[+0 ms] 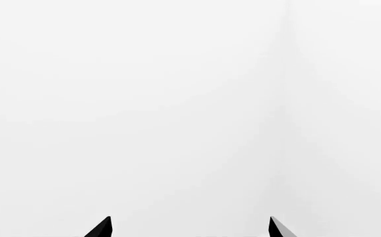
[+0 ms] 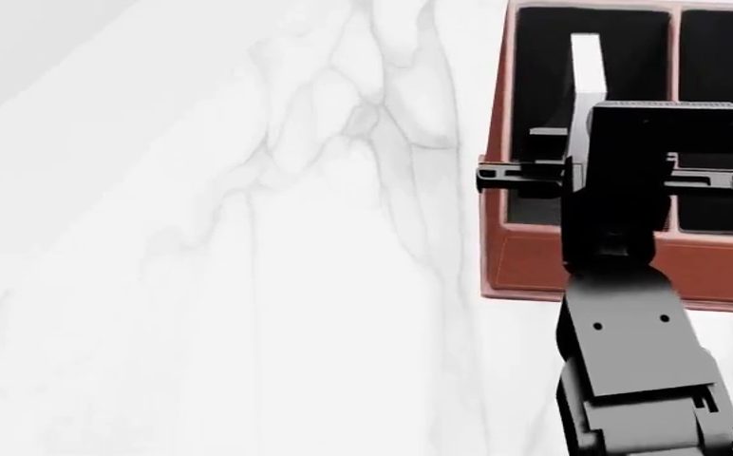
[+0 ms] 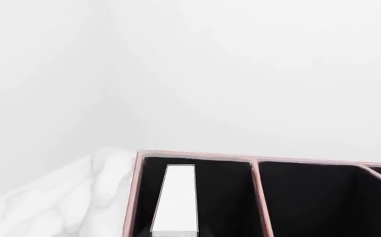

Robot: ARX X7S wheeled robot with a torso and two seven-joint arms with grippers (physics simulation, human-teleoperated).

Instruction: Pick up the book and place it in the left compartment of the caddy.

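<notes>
The reddish-brown caddy point(image 2: 594, 266) stands at the right of the head view. My right gripper point(image 2: 582, 142) hangs over its left compartment point(image 2: 537, 85). The book point(image 2: 585, 62) stands on edge inside that compartment, white page edges up, its near end hidden under my wrist. In the right wrist view the book point(image 3: 177, 197) runs lengthwise down the black-lined left compartment point(image 3: 223, 197), and the right gripper point(image 3: 174, 233) is shut on its near end, the fingers barely showing against the black. My left gripper point(image 1: 190, 227) is open with nothing between its fingers and faces a blank white surface.
A white marble table top point(image 2: 215, 285) spreads left of the caddy. A reddish divider point(image 3: 261, 197) separates the left compartment from further compartments point(image 2: 722, 57) on the right. A plain white wall point(image 3: 243, 74) stands behind the caddy.
</notes>
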